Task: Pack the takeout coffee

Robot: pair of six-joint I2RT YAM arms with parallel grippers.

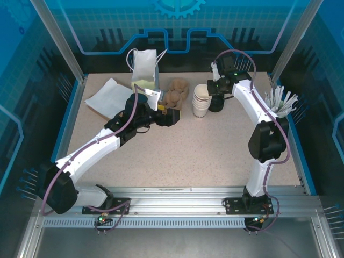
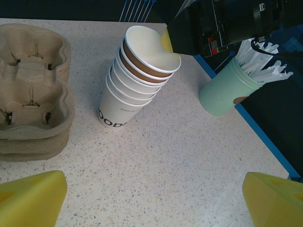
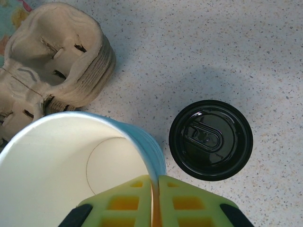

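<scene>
The right gripper (image 3: 155, 201) had its fingers clamped on the rim of the top cup (image 3: 57, 161) of the stack (image 2: 124, 101). The left gripper (image 2: 152, 196) hung with fingers wide apart. A black lid lay just beside the stack. A slow, straight lift should free one cup without toppling the rest.
</scene>
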